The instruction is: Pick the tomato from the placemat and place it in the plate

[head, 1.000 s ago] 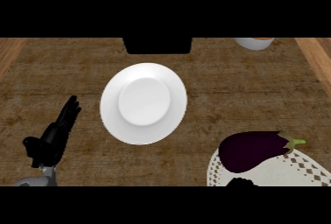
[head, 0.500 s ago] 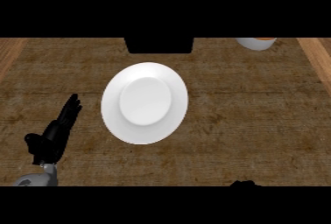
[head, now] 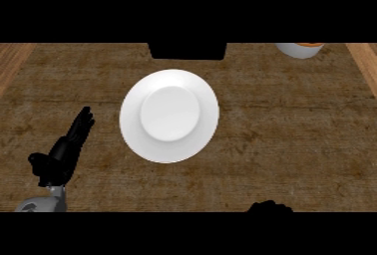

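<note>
Round white plate (head: 169,115) sat bare on the brown woodgrain bench (head: 294,124); left hand (head: 65,152) rested, fingers straight. Right hand (head: 269,207) barely showed, fingers unreadable. Neither tomato nor placemat visible, so a blind reach risked missing.

The bench (head: 294,129) has a dark brown, rough, woodgrain top, with strips of lighter wood (head: 13,60) running along its left and right sides. At the far edge, roughly in the middle, sits a black block (head: 188,51) whose make I cannot tell. Over in the far right corner stands a pale cup (head: 299,49) with something orange at its top, well apart from the block.
</note>
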You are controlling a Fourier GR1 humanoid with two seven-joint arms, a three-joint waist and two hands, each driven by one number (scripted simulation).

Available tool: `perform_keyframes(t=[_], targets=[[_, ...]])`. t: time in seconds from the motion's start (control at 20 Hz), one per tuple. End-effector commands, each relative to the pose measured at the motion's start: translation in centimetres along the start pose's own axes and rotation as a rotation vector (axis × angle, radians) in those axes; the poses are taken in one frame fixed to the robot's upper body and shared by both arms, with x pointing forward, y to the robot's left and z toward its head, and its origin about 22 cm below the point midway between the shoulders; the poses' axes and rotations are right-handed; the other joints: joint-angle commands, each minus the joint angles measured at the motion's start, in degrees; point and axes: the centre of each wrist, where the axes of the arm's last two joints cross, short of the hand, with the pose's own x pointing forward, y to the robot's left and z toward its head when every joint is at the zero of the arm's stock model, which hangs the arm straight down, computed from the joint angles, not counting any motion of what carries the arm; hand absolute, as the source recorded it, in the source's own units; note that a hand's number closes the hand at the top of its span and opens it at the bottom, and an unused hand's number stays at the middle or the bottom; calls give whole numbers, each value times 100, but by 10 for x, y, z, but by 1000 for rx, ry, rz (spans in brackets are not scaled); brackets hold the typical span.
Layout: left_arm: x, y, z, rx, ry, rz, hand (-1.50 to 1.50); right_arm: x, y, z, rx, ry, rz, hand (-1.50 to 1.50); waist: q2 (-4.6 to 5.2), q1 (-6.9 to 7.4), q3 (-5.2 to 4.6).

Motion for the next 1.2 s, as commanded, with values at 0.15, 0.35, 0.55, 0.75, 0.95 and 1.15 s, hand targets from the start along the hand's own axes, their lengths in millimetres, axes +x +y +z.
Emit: perform_keyframes(t=[0.15,0.35,0.55,0.75,0.95,1.15], targets=[[17,-1,-12,-18,-23,-7,0,40,-6,-37,56,121,-237,150,47,170,6],[6,-6,-9,-39,-16,-11,0,45,6,-42,82,113,-271,150,80,229,0],[16,-13,-18,-43,-32,-4,0,48,18,-50,107,103,-262,150,88,251,3],[18,-13,-18,-67,-45,-8,0,48,26,-57,123,116,-268,150,120,387,0],[13,-19,-17,-69,-30,7,0,47,31,-84,35,221,-394,150,128,362,20],[29,-21,-24,-60,-65,-13,0,52,51,-122,43,326,-379,-150,104,475,22]])
